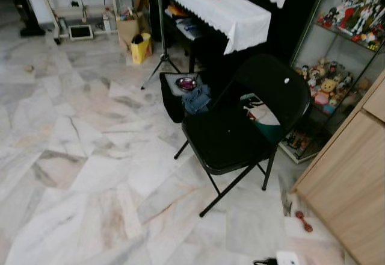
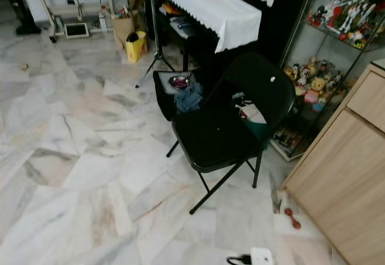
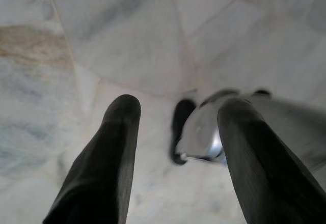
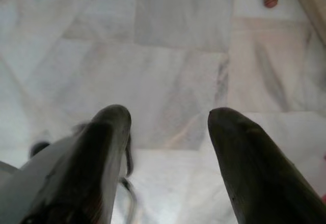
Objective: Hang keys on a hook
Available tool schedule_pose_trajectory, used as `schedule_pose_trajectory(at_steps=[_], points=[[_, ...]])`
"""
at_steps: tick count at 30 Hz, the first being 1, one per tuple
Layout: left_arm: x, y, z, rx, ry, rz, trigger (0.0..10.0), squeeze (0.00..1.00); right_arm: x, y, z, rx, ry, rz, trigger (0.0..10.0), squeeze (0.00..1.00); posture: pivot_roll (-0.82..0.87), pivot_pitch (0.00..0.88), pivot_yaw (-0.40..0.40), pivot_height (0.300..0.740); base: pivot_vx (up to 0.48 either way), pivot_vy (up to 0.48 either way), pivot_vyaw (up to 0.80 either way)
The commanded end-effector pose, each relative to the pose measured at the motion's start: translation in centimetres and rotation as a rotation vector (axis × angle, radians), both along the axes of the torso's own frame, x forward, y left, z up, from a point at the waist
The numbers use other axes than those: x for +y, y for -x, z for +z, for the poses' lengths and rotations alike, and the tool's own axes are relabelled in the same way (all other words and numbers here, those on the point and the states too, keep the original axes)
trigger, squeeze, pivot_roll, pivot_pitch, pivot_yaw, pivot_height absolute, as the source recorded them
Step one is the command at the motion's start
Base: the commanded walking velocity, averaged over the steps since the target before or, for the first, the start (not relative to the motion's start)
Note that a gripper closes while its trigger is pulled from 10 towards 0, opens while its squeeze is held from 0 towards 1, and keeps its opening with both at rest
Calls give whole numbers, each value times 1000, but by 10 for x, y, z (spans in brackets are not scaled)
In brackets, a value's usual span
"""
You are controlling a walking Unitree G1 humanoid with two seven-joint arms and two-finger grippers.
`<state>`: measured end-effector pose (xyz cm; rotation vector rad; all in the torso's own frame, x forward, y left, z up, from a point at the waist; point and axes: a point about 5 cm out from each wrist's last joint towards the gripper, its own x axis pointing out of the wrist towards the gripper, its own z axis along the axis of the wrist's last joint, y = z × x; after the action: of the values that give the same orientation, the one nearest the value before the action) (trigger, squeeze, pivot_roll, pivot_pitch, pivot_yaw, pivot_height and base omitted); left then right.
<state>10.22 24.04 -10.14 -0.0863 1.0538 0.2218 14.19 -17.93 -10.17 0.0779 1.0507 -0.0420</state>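
My left gripper (image 3: 178,113) hangs open over the marble floor with nothing between its black fingers (image 3: 114,152). My right gripper (image 4: 169,118) is also open and holds nothing, low above the floor tiles. A low black stool (image 1: 173,96) stands beside a black folding chair (image 1: 234,132). On the stool sit a small shiny purple object and a crumpled blue cloth (image 1: 197,100). The object shows too small to tell what it is.
A wooden cabinet (image 1: 352,180) stands at the right, and a glass shelf of toy figures (image 1: 334,87) is behind the chair. A white-clothed table (image 1: 225,9), a tripod stand (image 1: 161,48) and a yellow bag (image 1: 140,48) lie farther back. Open marble floor (image 1: 78,168) spreads to the left.
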Motion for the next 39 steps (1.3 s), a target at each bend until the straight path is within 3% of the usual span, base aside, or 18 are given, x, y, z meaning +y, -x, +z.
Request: schedule_pose_trajectory(at_steps=[1,6,23,39], points=[[-6,-5,0,-18,18,-18,10000,0,-6,5,-1,15,8,-15,10000,0,134,0,-42,740,0,0,-763],[-3,-5,1,-7,5,-32,10000,0,-3,5,-1,13,2,-12,10000,0,128,0,-34,740,0,-366,-759],[4,-10,4,-32,-8,0,10000,0,2,-2,0,-7,-9,-29,10000,0,132,0,-47,740,0,0,-757],[9,-10,5,-20,-31,-60,10000,0,6,-2,0,-11,-12,-40,10000,0,134,11,-19,740,0,0,-754]])
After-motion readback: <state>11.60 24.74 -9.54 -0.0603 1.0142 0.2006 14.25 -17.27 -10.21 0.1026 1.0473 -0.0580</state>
